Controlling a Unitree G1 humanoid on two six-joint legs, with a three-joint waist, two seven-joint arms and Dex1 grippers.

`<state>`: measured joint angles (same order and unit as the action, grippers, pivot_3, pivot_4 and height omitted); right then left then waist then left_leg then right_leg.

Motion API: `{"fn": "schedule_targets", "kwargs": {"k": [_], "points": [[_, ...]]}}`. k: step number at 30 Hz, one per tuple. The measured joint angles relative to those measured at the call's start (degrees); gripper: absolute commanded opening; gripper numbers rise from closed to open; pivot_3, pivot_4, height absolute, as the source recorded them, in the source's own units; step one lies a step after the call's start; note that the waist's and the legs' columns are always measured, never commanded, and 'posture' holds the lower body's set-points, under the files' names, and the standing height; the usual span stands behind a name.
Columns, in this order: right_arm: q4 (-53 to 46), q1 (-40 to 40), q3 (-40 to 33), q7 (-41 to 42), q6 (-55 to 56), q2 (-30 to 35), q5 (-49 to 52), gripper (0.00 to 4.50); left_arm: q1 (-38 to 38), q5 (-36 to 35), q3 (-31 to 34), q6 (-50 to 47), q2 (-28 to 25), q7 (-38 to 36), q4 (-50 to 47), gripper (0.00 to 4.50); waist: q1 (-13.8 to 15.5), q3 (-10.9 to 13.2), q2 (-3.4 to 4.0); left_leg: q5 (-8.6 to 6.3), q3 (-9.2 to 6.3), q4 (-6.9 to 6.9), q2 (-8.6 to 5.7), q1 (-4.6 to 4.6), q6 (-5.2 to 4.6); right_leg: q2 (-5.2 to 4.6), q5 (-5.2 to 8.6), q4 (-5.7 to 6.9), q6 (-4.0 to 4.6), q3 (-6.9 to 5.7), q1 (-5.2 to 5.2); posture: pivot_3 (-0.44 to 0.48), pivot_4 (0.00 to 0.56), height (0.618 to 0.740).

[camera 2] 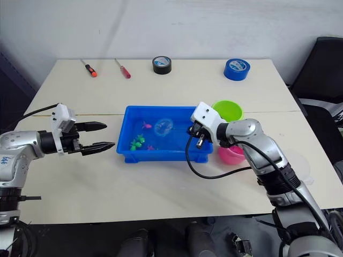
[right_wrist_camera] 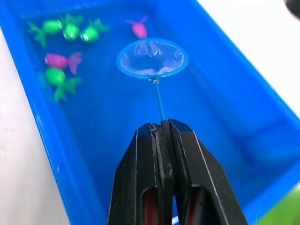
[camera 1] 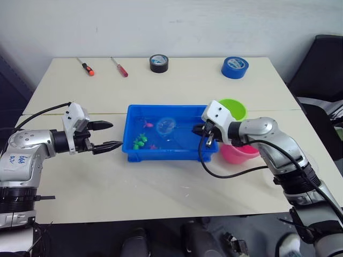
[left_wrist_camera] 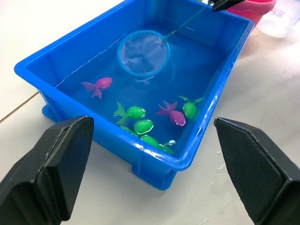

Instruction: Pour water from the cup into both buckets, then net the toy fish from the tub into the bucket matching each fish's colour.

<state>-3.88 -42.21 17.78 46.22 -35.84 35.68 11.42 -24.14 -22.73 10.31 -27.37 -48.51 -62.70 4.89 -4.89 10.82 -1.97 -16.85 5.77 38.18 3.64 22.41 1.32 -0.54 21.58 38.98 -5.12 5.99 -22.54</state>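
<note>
Two grippers work at the tub (camera 1: 134, 152) on the counter (camera 1: 161, 182): the right gripper (right_wrist_camera: 161, 124), jaws clamped on the net (right_wrist_camera: 152, 58) handle, holds the hoop over the water beyond its tips, near the fish (left_wrist_camera: 136, 112); the left gripper (camera 1: 107, 135) hovers beside the tub, jaws spread wide.

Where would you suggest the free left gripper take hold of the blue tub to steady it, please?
Probably the rolled rim of the tub's short end wall nearest the left gripper, coming in level from that side. That gripper already faces it with fingers open, and the rim gives a lip to pinch. It also stays away from the net held by the right gripper at the other end.
</note>
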Motion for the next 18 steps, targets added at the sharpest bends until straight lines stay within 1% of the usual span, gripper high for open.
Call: {"fn": "schedule_targets", "kwargs": {"k": [6, 13, 18], "points": [[-0.04, 0.04, 0.17, 3.19, 1.85, -0.52, -1.15, 0.00, 0.70, 0.54, -0.22, 1.35, -1.43, -1.10, 0.00, 4.48, -0.18, 0.00, 0.00, 0.01, 0.03, -0.04, 0.01, -0.01, 0.02, 0.03, 0.01, 0.01, 0.02, 0.02, -0.01, 0.000, 0.150, 0.740], [-0.05, 0.58, 3.78, 5.83, 5.51, -0.70, -4.72, 0.00, 1.66, 1.86, -1.92, 3.73, -1.58, -1.64, 0.05, 4.48, -0.06, 0.00, 0.00, 0.01, 0.02, -0.03, 0.00, 0.00, 0.02, 0.02, 0.02, 0.00, 0.03, 0.00, -0.01, 0.000, 0.150, 0.740], [0.13, 0.66, 4.76, 7.20, 9.62, -0.73, -7.31, 0.00, 1.66, 1.86, -2.03, 4.24, -1.58, -1.91, 0.02, 4.48, -0.10, 0.00, 0.00, 0.01, 0.03, -0.03, 0.00, -0.01, 0.02, 0.03, 0.02, 0.01, 0.03, 0.01, -0.02, 0.000, 0.150, 0.740]]}}
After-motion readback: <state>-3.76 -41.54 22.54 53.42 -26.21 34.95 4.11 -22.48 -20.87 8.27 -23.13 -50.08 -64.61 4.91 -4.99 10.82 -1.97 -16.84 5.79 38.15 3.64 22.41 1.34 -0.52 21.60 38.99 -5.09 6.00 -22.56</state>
